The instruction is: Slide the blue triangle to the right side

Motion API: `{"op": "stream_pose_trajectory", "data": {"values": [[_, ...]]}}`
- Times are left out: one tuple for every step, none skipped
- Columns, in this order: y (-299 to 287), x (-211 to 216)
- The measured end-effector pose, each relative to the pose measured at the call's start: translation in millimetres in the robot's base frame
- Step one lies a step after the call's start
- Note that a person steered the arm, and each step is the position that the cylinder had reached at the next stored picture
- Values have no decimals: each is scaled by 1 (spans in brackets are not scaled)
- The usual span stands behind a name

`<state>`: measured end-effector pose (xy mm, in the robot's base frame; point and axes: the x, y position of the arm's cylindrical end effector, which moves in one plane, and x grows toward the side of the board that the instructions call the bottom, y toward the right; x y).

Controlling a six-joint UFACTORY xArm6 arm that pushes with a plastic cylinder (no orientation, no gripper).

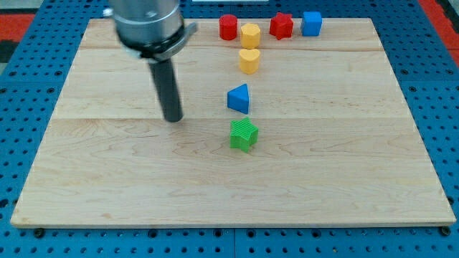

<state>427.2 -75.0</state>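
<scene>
The blue triangle (239, 99) lies near the middle of the wooden board (107, 172). My tip (173, 118) rests on the board to the triangle's left, about a hand's width away and slightly lower in the view, not touching it. A green star-shaped block (244, 135) sits just below the triangle.
A yellow heart-shaped block (249, 61) lies above the triangle. Along the view's top stand a red cylinder (228, 27), a yellow hexagonal block (250, 35), a red star-shaped block (281, 26) and a blue cube (311, 24). Blue pegboard (21, 86) surrounds the board.
</scene>
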Motion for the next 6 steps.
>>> {"op": "stream_pose_trajectory", "data": {"values": [[38, -13], [70, -13], [87, -13], [76, -13], [24, 0], [10, 73]]}}
